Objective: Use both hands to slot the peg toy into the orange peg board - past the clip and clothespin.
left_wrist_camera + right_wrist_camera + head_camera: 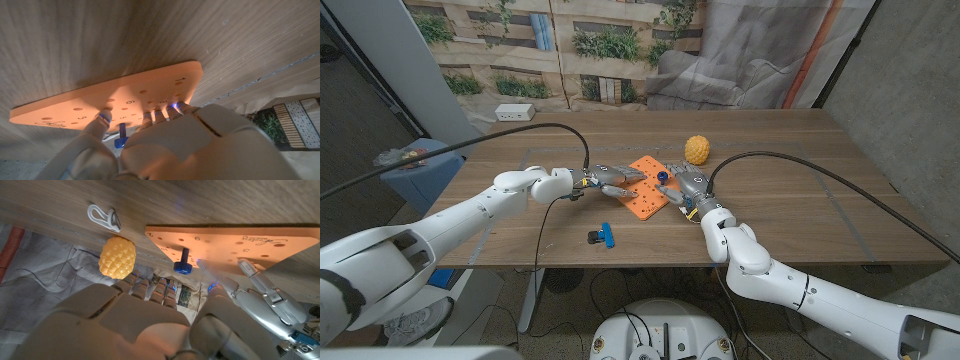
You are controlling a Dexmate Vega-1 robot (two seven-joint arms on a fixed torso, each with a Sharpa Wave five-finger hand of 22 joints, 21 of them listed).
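Observation:
The orange peg board [642, 190] lies at the table's middle. A blue peg toy [662, 177] stands upright in a hole near the board's far right corner; in the right wrist view the peg toy [183, 262] is free of any finger. My left hand [608, 181] presses its fingertips [160, 114] down on the board [125, 92] at its left side. My right hand [687, 189] stands at the board's right edge, just short of the peg, holding nothing. A white wire clip [104, 217] lies right of the board [225, 242]. A blue and black clothespin [602, 236] lies nearer me.
A yellow bumpy ball [696, 149] sits behind the board, close to my right hand, and the same ball [117, 256] is near the clip. Black cables arch over both arms. A white power strip [514, 112] lies at the table's far left corner.

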